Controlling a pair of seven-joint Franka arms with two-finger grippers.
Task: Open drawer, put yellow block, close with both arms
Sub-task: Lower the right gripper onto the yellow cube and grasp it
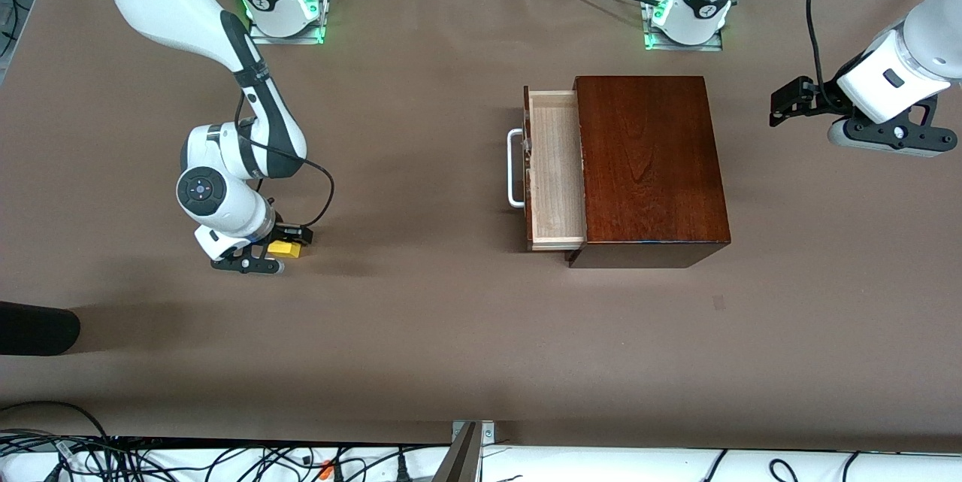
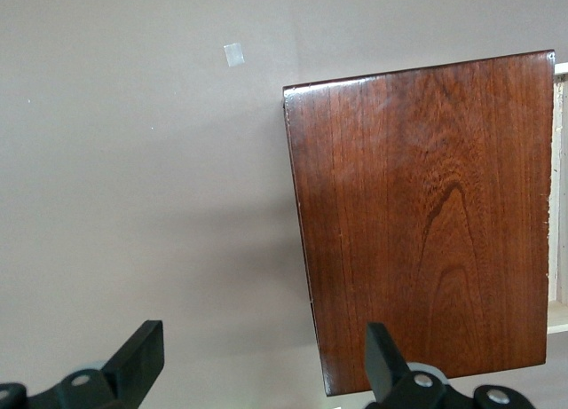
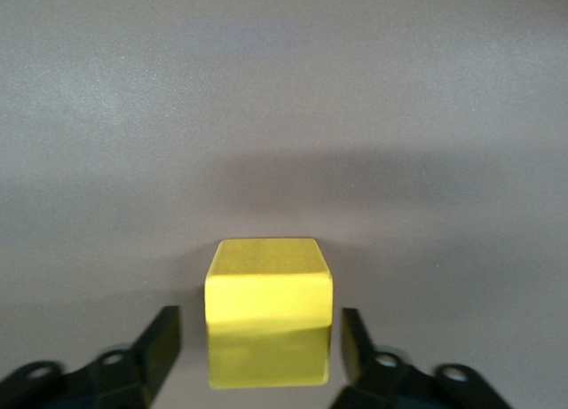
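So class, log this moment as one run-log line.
drawer: open | yellow block: on table, between right gripper fingers, gaps both sides | left gripper: open, waiting above box

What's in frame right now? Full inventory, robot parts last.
table: one, brown, under everything.
box: one, glossy reddish-brown wood, toward the left arm's end of the table.
drawer: one, pale wood tray, pulled out of the box, empty as far as visible.
handle: one, white bar, on the drawer front.
block: one, yellow, on the table toward the right arm's end.
right gripper: one, black, down at the table, fingers either side of the block with narrow gaps.
left gripper: one, black, open, waiting in the air over the box's edge.
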